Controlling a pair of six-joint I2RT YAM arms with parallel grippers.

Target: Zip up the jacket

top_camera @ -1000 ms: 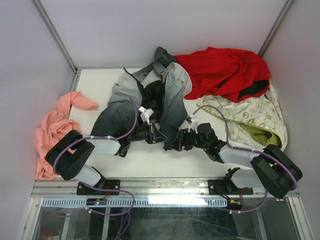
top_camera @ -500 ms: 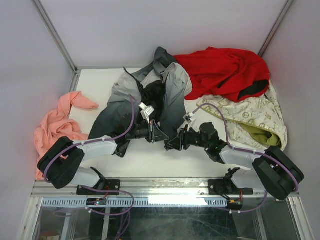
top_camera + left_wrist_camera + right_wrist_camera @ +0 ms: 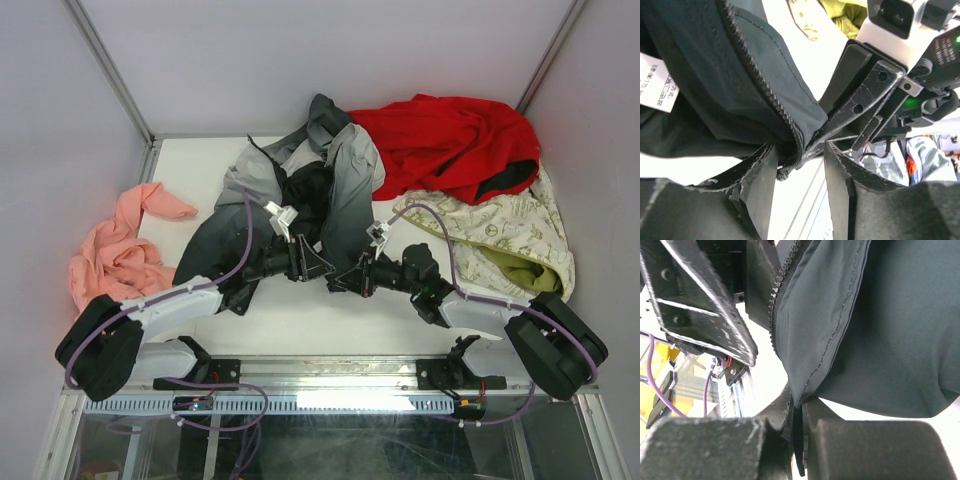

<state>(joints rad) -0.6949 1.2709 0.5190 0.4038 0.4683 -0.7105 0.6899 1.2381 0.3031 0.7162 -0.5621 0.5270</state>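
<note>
— What do we see at the far left?
— A pink cloth (image 3: 115, 255), bunched at the left edge of the table (image 3: 290, 322), right beside the jacket's left part.

— And our left gripper (image 3: 800, 159)?
— Its jaws stand apart. The bottom corner of the jacket (image 3: 345, 195), where the zipper (image 3: 765, 85) ends, sits between them. The corner touches one pad, and we see a gap before the other, so nothing is pinched there.

— Where does the jacket itself lie?
— At the middle of the table, beyond both grippers. It is spread open with the black lining up, and the near hem hangs toward us. A white label (image 3: 655, 82) shows on the lining.

— And our right gripper (image 3: 799, 409)?
— It is just beside the left one, tip facing tip. Its jaws are pressed almost together on a thin edge of the dark shell fabric.

— What is further right?
— A red garment (image 3: 450, 140) lies at the back, touching the jacket's collar side. A cream patterned cloth (image 3: 500, 235) lies nearer us, partly under it.
</note>
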